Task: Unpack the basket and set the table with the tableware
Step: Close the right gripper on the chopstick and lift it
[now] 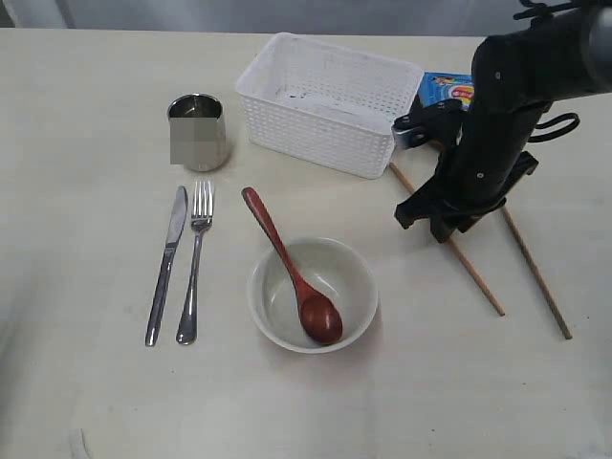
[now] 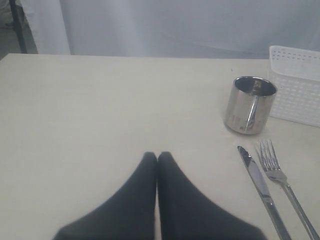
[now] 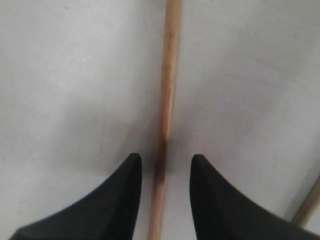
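The white basket (image 1: 325,96) stands at the back of the table (image 1: 76,239). Laid out are the steel cup (image 1: 198,131), knife (image 1: 167,263), fork (image 1: 195,258), and the cream bowl (image 1: 359,287) with the wooden spoon (image 1: 292,268) resting in it. Two chopsticks (image 1: 478,282) (image 1: 535,273) lie on the right. My right gripper (image 1: 445,228) (image 3: 165,160) is low over the left one, open, its fingers either side of that chopstick (image 3: 167,100). My left gripper (image 2: 157,156) is shut and empty, held well above the table. The brown plate is mostly hidden by the right arm.
A blue chip bag (image 1: 445,89) lies behind the basket's right end, partly hidden by the right arm. In the left wrist view the cup (image 2: 249,105), fork (image 2: 282,182) and basket (image 2: 295,85) are seen beyond the fingers.
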Robot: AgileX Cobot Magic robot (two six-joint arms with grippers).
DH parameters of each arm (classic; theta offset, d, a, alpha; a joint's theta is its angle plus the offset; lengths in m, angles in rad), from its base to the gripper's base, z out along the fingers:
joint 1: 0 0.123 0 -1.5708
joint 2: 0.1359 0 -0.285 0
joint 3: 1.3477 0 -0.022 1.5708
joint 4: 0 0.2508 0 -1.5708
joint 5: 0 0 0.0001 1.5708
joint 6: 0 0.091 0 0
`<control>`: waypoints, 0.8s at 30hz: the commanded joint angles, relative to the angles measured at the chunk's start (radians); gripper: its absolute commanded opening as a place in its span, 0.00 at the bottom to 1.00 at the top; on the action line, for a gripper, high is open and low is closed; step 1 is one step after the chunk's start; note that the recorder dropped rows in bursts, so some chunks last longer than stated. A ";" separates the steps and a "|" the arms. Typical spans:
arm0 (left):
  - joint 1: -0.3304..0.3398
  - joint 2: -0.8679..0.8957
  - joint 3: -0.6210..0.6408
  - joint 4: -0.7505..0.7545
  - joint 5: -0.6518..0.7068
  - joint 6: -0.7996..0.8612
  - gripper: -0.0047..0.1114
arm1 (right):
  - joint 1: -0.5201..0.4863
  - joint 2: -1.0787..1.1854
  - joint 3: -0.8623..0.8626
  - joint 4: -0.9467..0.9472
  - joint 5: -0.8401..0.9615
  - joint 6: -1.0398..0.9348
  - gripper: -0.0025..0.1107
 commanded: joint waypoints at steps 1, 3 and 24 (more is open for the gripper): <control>0.003 -0.004 0.004 0.000 -0.009 0.003 0.04 | 0.001 0.025 -0.007 -0.012 -0.020 0.000 0.30; 0.003 -0.004 0.004 0.000 -0.009 0.003 0.04 | 0.001 0.047 -0.007 -0.012 -0.020 -0.003 0.30; 0.003 -0.004 0.004 0.000 -0.009 0.003 0.04 | 0.010 -0.342 0.101 -0.104 0.134 0.228 0.02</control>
